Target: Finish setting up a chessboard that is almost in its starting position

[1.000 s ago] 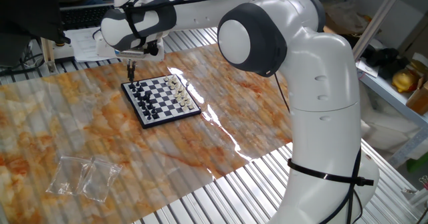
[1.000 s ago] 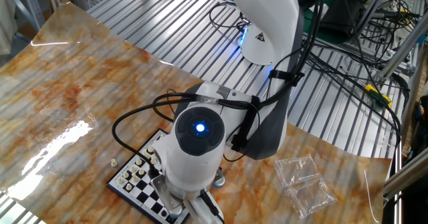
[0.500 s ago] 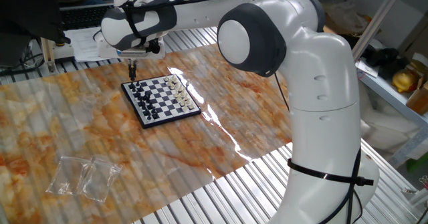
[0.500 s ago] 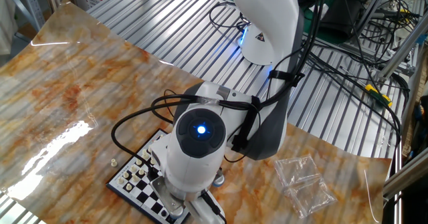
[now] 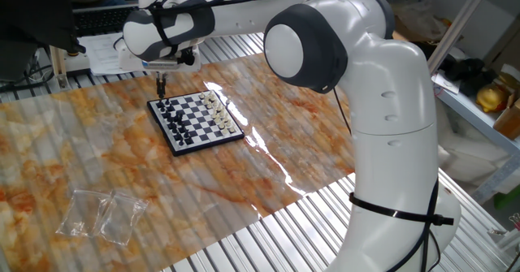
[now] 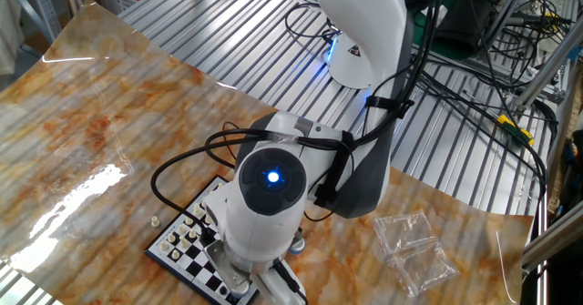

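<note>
Chessboard (image 5: 196, 119) lay on the marbled tabletop (image 5: 97, 166), black pieces along one edge, cream along the other. Gripper (image 5: 160, 85) hung just above its far corner, fingers narrow; grip impossible to tell

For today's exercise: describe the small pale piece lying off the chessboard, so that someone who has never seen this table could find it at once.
Start at the marbled orange table cover and find the chessboard half hidden under the robot's arm. Just beyond the board's outer corner, a tiny cream piece stands alone on the cover. It is the only piece off the squares.
</note>
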{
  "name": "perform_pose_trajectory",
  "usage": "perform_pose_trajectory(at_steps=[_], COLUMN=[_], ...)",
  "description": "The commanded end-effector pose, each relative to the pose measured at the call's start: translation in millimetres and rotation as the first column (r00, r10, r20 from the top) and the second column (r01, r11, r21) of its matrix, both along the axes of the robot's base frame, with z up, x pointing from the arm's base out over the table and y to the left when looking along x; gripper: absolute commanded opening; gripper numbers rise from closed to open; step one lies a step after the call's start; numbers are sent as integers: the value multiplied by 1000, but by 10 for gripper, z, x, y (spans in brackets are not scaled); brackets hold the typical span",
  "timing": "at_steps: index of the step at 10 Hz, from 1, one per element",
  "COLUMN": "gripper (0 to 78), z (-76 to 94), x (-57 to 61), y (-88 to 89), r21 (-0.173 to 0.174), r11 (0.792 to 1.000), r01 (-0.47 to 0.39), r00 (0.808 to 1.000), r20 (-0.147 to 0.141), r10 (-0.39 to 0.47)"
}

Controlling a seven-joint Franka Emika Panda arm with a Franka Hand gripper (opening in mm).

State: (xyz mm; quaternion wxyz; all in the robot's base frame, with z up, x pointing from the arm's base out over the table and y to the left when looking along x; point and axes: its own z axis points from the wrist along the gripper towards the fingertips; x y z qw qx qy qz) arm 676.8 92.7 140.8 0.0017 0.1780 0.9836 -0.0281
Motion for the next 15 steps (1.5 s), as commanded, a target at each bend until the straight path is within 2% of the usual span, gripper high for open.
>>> perform_pose_trajectory(at_steps=[1, 4, 5, 6, 9, 10, 13, 15], gripper=[11, 11, 11, 11, 11, 11, 11, 11], z=[19, 20, 20, 20, 20, 20, 23, 40], x=[25, 24, 24, 24, 24, 24, 21, -27], y=[-10, -8, -8, -8, -8, -8, -12, -47], r21=[26, 31, 66, 70, 61, 63, 57, 56], r11=[999, 999, 997, 996, 985, 982, 985, 988], r01=[29, 34, 49, 57, 164, 176, 161, 146], r00=[1000, 999, 999, 998, 986, 984, 987, 989], r20=[-8, -6, 1, 4, 1, 9, -4, -7], r10=[-29, -34, -49, -57, -164, -177, -161, -146])
